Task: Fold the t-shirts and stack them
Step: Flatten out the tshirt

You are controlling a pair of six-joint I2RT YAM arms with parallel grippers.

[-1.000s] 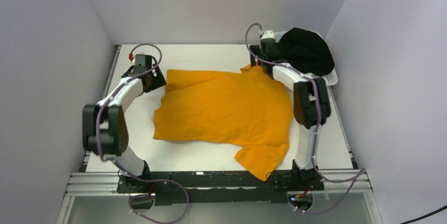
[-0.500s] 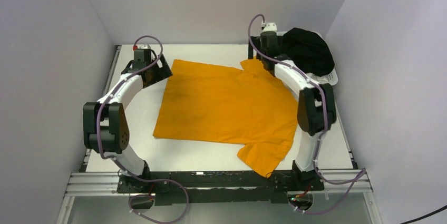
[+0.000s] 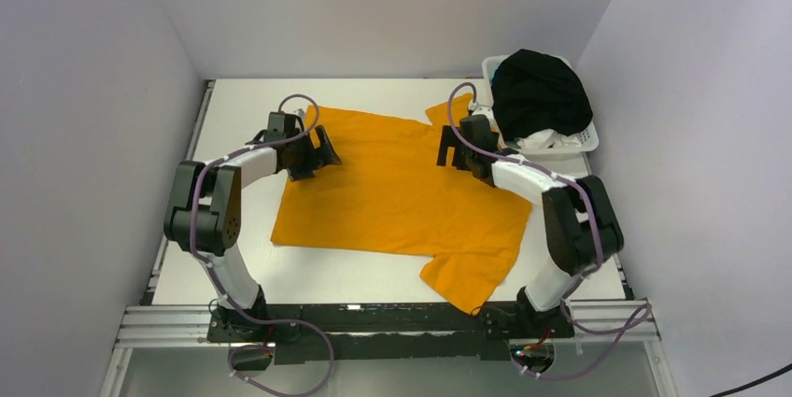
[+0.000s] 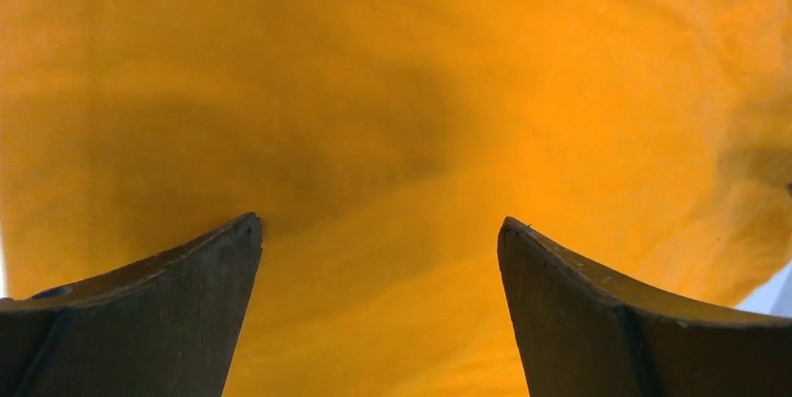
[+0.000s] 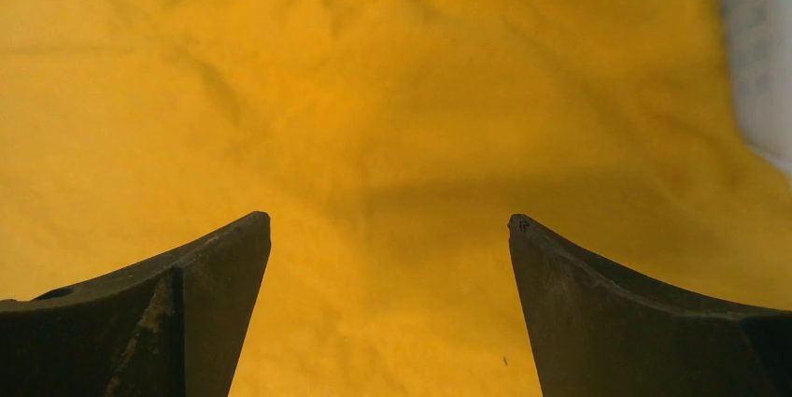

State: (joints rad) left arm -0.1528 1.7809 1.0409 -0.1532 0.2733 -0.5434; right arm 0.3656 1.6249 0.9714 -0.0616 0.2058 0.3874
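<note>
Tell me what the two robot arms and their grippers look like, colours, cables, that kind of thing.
Both arms match. The left arm and right arm have white curved links between bulky black joint housings, with a pale purple cable looping along each. The left gripper and right gripper each end in two dark, wedge-shaped fingers.
</note>
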